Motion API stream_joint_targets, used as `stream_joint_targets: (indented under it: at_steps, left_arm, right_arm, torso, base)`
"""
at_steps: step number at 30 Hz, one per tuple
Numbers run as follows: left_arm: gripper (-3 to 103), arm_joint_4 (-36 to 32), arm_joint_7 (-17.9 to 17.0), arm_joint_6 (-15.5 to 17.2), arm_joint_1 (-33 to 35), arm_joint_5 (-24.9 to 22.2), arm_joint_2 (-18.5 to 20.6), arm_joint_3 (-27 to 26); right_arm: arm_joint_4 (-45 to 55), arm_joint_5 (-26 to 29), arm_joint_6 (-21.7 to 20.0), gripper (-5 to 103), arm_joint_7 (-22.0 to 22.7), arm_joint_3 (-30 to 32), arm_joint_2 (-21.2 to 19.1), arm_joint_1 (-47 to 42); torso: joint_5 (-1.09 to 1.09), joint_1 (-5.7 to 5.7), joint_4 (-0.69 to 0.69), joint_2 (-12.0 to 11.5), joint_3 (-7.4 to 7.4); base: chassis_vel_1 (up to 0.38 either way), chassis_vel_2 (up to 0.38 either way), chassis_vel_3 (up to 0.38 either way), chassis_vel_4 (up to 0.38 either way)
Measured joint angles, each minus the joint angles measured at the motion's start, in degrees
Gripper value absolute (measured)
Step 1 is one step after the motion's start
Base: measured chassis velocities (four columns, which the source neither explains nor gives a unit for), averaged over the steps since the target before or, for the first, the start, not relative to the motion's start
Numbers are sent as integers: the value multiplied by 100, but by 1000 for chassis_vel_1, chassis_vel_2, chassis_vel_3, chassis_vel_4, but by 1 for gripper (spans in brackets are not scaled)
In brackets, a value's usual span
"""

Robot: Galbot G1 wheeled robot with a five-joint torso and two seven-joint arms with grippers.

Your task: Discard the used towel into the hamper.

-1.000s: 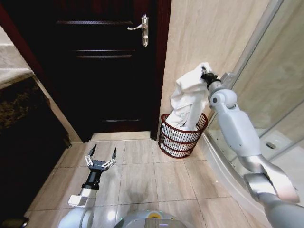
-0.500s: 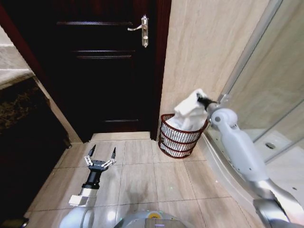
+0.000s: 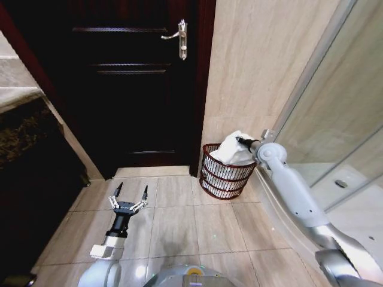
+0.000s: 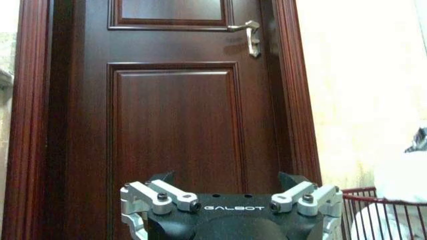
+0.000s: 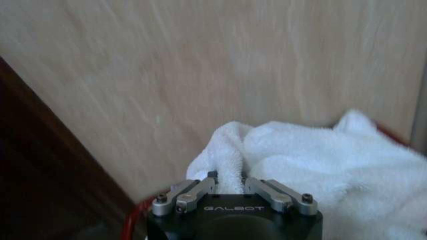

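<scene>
Holding a fold of the white towel (image 3: 232, 151) pinched between its closed fingers, the right end effector (image 3: 240, 142) hovered at the rim of the hamper (image 3: 226, 174), which stood on the tiled floor (image 3: 179, 224) against the beige wall (image 3: 257, 66), just beside the dark door (image 3: 131, 84). In the right wrist view the towel (image 5: 313, 165) bunched directly ahead of and below the end effector (image 5: 229, 186), a ridge of cloth rising between the two fingers, with the hamper's red wire edge (image 5: 130, 225) showing beneath. Most of the towel appeared to sit heaped inside the basket, with its top mounded above the rim.

The left end effector (image 3: 127, 200) waited well off to the side, low over the floor, its fingers spread apart and holding nothing.

The step in hand looked like the final placing: the towel was lowered into the hamper but not yet let go. The next move would probably call for parting the fingers so the fold drops free, then lifting the end effector straight up, clear of the cloth and wire rim without dragging the towel back out.
</scene>
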Motion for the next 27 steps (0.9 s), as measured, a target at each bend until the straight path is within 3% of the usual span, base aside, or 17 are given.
stream_joint_targets:
  at_steps: [2,8,17,27]
  left_arm:
    - [100,2,0,-38,0,-22,-53,-22]
    - [100,76,2,-146,25,-31,-151,-68]
    - [100,99,14,-212,58,-99,-176,-162]
    - [100,228,51,-317,59,-211,-181,-237]
  right_arm:
    - [-283,354,-187,8,240,-147,34,175]
    - [-770,388,-318,8,207,-327,215,320]
    - [-1595,-11,-320,8,9,-546,579,697]
    - [-2071,-477,-306,8,-121,-467,797,534]
  torso:
    - [-1,0,1,2,1]
    - [0,0,0,5,4]
    - [0,0,1,7,6]
    - [0,0,1,9,7]
  base:
    - [0,0,0,0]
    - [0,0,0,0]
    - [0,0,0,0]
    - [0,0,0,0]
